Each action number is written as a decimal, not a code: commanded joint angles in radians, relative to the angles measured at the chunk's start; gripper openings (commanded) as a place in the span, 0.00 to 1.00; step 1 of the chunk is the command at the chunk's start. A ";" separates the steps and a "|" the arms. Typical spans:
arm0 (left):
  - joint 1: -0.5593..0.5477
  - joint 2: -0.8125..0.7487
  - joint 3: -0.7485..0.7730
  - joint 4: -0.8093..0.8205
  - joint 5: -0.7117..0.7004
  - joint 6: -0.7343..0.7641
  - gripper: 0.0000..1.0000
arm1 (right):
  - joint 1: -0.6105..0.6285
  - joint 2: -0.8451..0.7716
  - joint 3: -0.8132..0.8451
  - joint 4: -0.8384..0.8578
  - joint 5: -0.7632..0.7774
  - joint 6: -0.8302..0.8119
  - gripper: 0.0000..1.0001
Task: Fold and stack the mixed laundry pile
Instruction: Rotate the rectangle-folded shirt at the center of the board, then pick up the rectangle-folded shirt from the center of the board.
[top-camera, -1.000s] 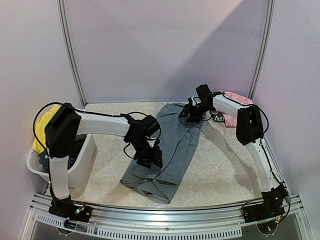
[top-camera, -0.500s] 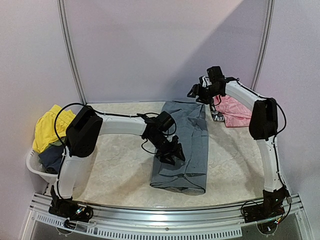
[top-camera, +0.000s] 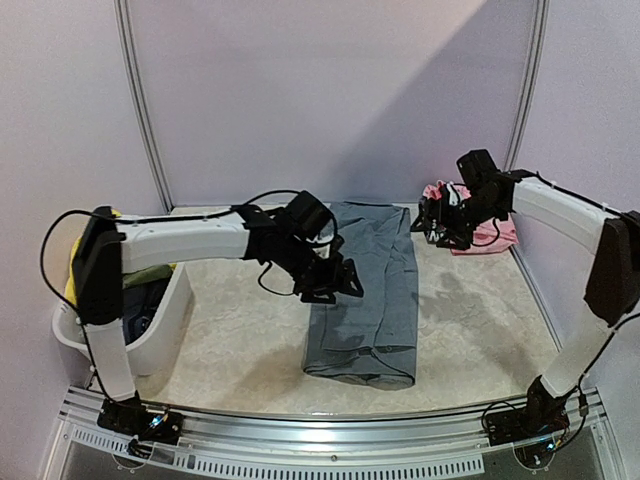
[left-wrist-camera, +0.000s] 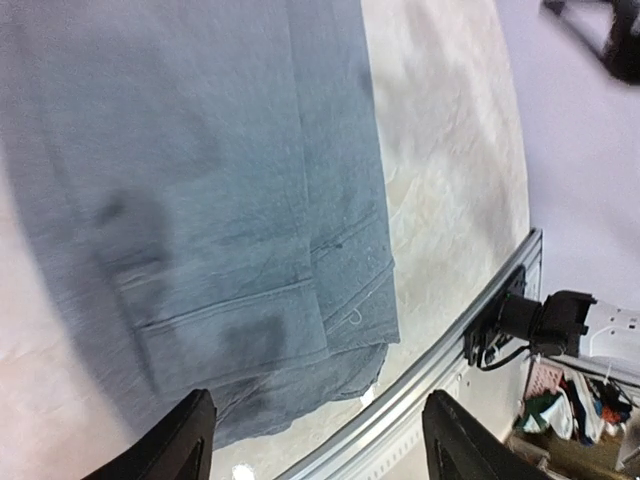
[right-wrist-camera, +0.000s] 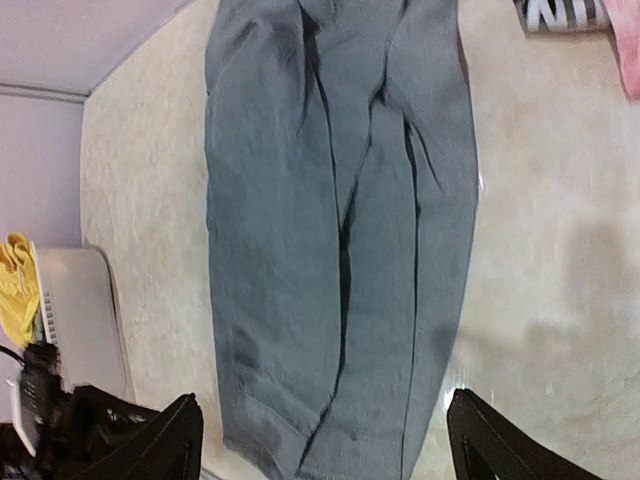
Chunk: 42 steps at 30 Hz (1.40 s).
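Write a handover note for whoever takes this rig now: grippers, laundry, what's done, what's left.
Left gripper: open, empty, over the grey shirt's left edge.
Right gripper: open, empty, near the pink piece at far right.
Grey shirt: flat mid-table, folded into a long strip.
Yellow shorts and dark items: in the white tub, left.
Done: shirt's lengthwise fold. Left: fold it shorter, fold the rest, stack.

grey shirt (top-camera: 365, 290): folded long, flat, centre | pink piece (top-camera: 497, 233): far right | yellow shorts (right-wrist-camera: 15, 290): left edge
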<state>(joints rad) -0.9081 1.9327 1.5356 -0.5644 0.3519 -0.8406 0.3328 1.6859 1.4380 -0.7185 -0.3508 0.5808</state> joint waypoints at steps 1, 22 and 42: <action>-0.006 -0.155 -0.136 -0.097 -0.179 0.008 0.72 | 0.016 -0.184 -0.243 0.034 -0.062 0.153 0.86; -0.038 -0.168 -0.403 -0.062 -0.022 0.172 0.62 | 0.386 -0.440 -0.885 0.273 -0.075 0.621 0.64; -0.072 -0.078 -0.457 0.049 0.024 0.058 0.59 | 0.424 -0.304 -0.971 0.470 -0.125 0.587 0.05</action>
<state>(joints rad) -0.9535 1.8423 1.1065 -0.5549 0.3897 -0.7334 0.7513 1.3811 0.4915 -0.2325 -0.4885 1.2102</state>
